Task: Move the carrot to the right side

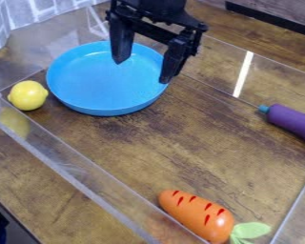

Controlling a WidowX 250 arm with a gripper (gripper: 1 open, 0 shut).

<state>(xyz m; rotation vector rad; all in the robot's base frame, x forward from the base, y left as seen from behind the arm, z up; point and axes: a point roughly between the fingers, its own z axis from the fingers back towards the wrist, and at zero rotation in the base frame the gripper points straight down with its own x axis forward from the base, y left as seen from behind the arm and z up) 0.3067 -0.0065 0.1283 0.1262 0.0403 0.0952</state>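
The carrot (200,214) is plump and orange with red stripes. It lies on the wooden table near the bottom right, its light green leaves pointing right. My gripper (145,63) hangs far from it, at the top centre above the right part of the blue bowl (85,88). Its two black fingers (119,50) stand well apart, pointing down. The gripper is open and holds nothing.
A yellow lemon (28,94) sits left of the blue bowl. A purple eggplant (294,119) lies at the right edge. Clear plastic walls (79,181) fence in the wooden table top (193,133).
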